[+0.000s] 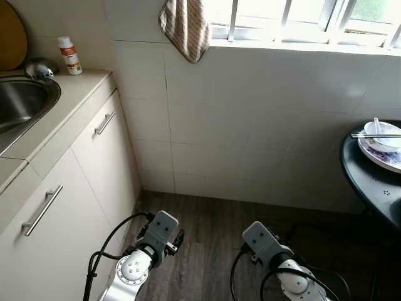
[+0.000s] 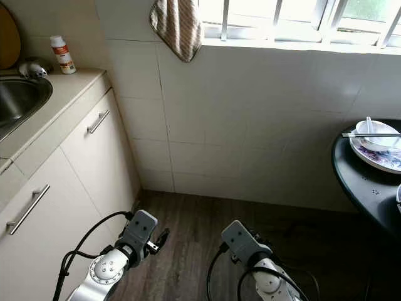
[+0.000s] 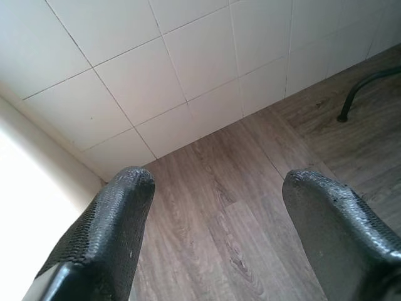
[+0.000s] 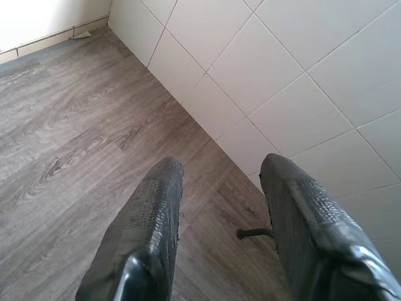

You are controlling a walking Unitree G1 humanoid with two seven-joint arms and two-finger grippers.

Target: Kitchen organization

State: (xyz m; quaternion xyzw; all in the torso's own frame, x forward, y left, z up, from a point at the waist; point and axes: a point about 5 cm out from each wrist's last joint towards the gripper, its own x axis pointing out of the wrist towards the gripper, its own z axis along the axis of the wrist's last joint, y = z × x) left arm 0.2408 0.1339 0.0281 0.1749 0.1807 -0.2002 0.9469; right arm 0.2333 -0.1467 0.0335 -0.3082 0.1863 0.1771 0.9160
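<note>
Both arms hang low over the wooden floor (image 1: 207, 226), in front of a white tiled wall. My left gripper (image 3: 219, 207) is open, its two black fingers spread wide with only floorboards between them. My right gripper (image 4: 219, 188) is open too, holding nothing, and points at the foot of the wall. On the right a black round table (image 1: 369, 188) carries a patterned plate (image 1: 376, 155) with a white bowl (image 1: 383, 139), a spoon and chopsticks (image 1: 369, 135) across it. A white bottle with an orange label (image 1: 69, 55) stands on the counter at the far left.
The steel sink (image 1: 19, 103) is set in the beige counter on the left. Below it are white cabinet doors with bar handles (image 1: 104, 123). A striped towel (image 1: 185, 26) hangs on the wall to the left of the window. A wooden board (image 1: 11, 34) leans behind the sink.
</note>
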